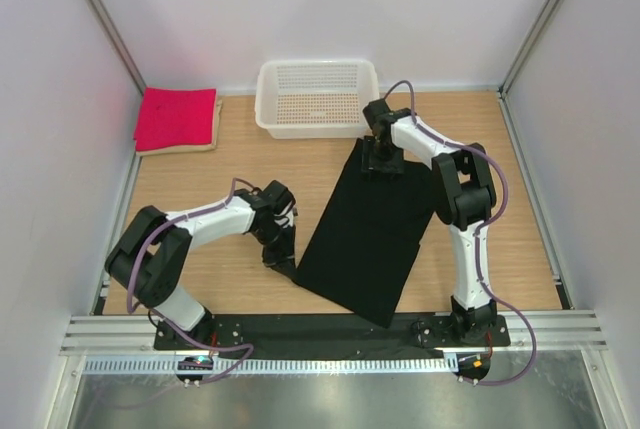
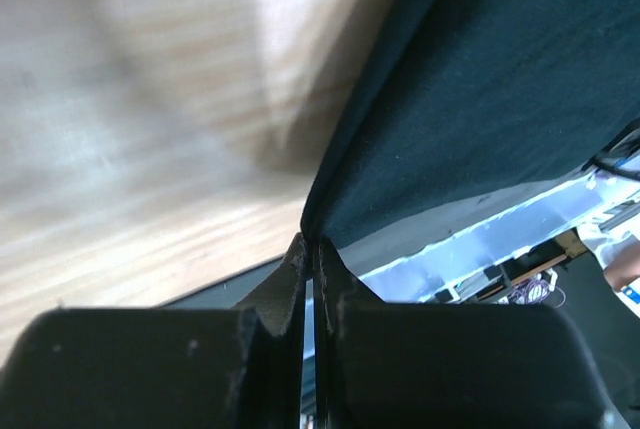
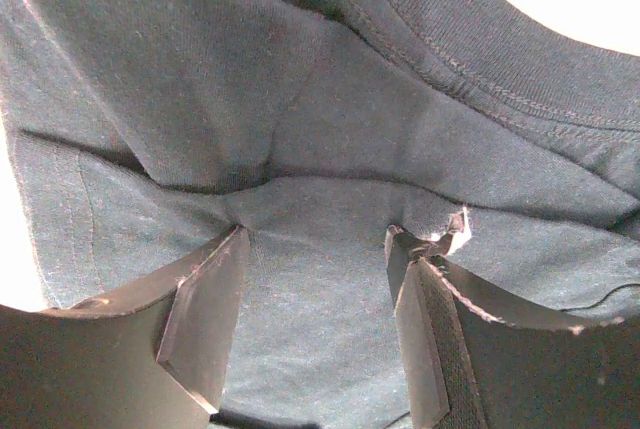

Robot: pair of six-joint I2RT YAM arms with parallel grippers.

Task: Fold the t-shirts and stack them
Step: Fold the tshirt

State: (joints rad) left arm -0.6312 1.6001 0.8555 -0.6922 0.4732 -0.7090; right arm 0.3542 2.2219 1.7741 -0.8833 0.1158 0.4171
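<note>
Black t-shirt [image 1: 365, 229] is lying flat on the tabletop [image 1: 180, 179] as a long narrow rectangle. It runs diagonally, far end just in front of the white mesh basket [image 1: 318, 132], near end almost at the rail by the arm bases. Left claw [image 1: 285, 259] is at the shirt's left edge, low down near the near-left corner. In my left wrist view the fingers [image 2: 270, 299] are pressed together with a thin bit of the black hem pinched at the tips, so it's clamped on the shirt edge; I see cloth on the right there and bare wood on the left. Right claw [image 1: 380, 164] is down on the far end of the same shirt. In the right wrist view its fingers [image 3: 205, 309] stand well apart with the tips on the fabric. The cloth wrinkles and bunches a little between them, and the ribbed collar [image 3: 520, 59] sits just beyond. So the jaws are apart, touching the cloth and not gripping it. Pink-red t-shirt [image 1: 178, 117] is folded in the far-left corner, sitting on top of the beige t-shirt [image 1: 180, 147]; I only see a strip of the beige one along the near and right sides. That stack is well apart from both arms and from the black shirt. Nothing is inside the basket.
</note>
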